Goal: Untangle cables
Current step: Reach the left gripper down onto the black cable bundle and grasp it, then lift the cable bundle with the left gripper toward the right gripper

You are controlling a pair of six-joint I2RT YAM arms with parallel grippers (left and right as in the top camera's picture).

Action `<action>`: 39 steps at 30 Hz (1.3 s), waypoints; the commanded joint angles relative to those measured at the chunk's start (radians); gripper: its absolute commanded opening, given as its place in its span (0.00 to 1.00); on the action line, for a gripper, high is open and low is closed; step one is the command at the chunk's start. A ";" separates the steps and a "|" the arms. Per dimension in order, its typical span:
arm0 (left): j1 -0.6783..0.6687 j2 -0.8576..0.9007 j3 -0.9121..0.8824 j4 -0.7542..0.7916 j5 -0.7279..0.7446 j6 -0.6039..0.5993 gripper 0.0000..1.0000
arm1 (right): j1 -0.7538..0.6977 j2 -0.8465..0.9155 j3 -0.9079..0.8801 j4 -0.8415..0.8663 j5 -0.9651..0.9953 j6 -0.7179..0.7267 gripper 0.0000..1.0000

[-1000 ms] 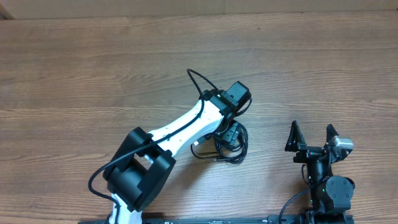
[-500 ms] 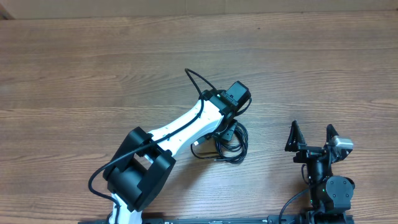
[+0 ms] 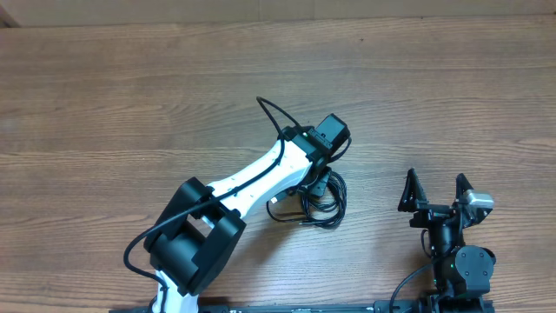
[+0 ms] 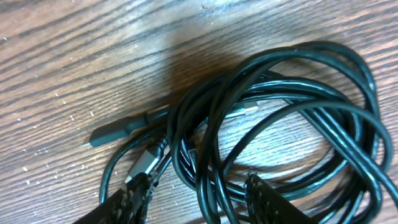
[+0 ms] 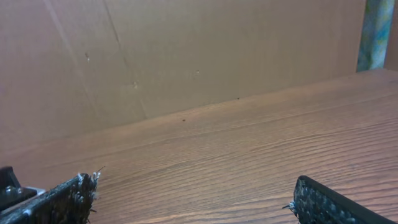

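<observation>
Since a moment ago, the left gripper (image 4: 196, 190) has squeezed in around the cables (image 4: 280, 112), a tangled pile near the middle of the overhead view. Loops sit between its fingers (image 4: 134, 199), but I cannot tell if they pinch. Lifting may drag the whole knot or pull it tighter. The right gripper (image 3: 434, 181) waits wide apart, lower right.

Left arm (image 3: 261, 178) at the cables (image 3: 323, 209), right arm (image 3: 458, 261) apart.
Left gripper (image 4: 196, 200) straddles several strands, pinch unclear; right gripper (image 3: 434, 176), well right of the cables, has its 2 fingers spread wide.
</observation>
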 commanded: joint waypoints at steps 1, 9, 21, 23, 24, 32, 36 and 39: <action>0.005 0.008 -0.031 0.017 -0.010 -0.016 0.47 | -0.003 -0.010 -0.010 0.003 0.000 -0.008 1.00; 0.003 0.008 -0.054 0.027 -0.010 -0.041 0.45 | -0.003 -0.010 -0.010 0.003 0.000 -0.008 1.00; 0.003 0.008 -0.083 0.077 0.043 -0.065 0.04 | -0.003 -0.010 -0.010 0.003 0.000 -0.008 1.00; 0.003 0.006 -0.079 0.074 0.042 -0.064 0.04 | -0.003 -0.010 -0.010 0.003 0.000 -0.008 1.00; 0.005 0.004 -0.075 0.071 0.038 -0.060 0.04 | -0.003 -0.010 -0.010 0.003 0.000 -0.008 1.00; 0.011 -0.060 0.083 -0.023 -0.035 0.040 0.04 | -0.004 -0.010 -0.010 0.003 0.000 -0.008 1.00; 0.011 -0.114 0.175 -0.040 -0.048 0.159 0.04 | -0.003 -0.010 -0.010 0.003 0.000 -0.008 1.00; 0.011 -0.144 0.213 -0.040 -0.047 0.222 0.04 | -0.004 -0.010 -0.010 0.003 0.000 -0.008 1.00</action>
